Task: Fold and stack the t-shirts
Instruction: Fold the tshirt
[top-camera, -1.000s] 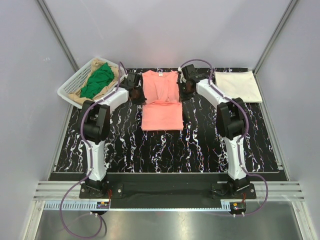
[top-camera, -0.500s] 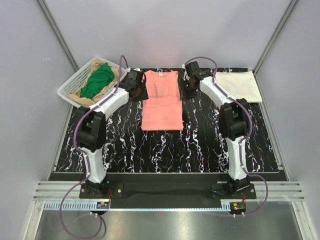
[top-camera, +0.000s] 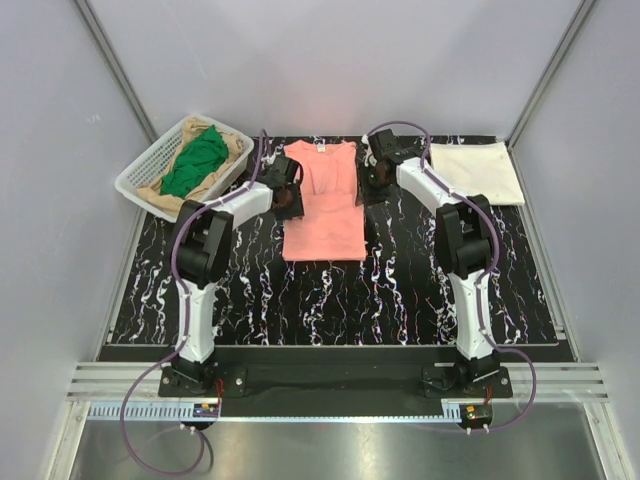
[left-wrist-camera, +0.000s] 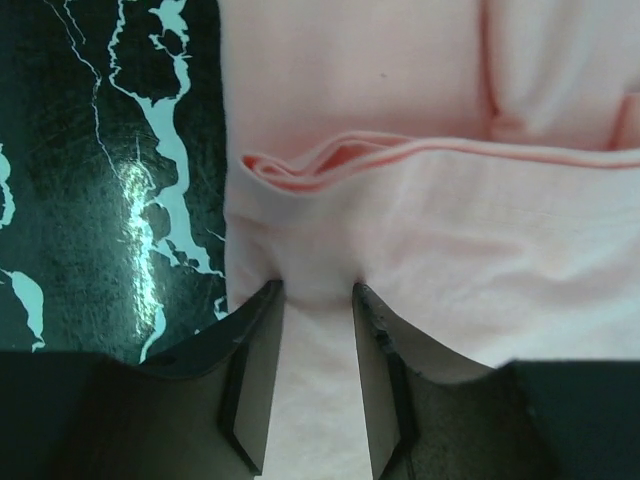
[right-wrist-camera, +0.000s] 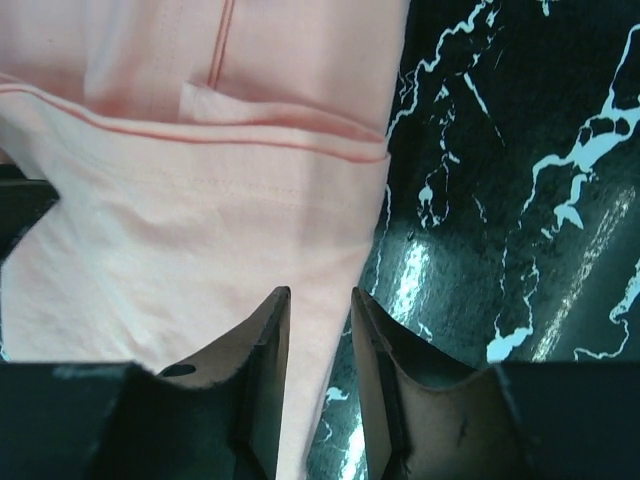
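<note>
A white mesh basket (top-camera: 146, 157) sits at the black marbled mat's (top-camera: 330, 300) far-left corner.

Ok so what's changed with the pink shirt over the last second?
Both let go of the salmon-pink t-shirt: left gripper and right gripper now stand open at its side edges, and its raised fold has dropped flat. Cream t-shirt and basket unchanged.

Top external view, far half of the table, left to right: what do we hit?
White plastic mesh basket holding the green t-shirt → left gripper → salmon-pink t-shirt, laid flat → right gripper → cream-white folded t-shirt.
</note>
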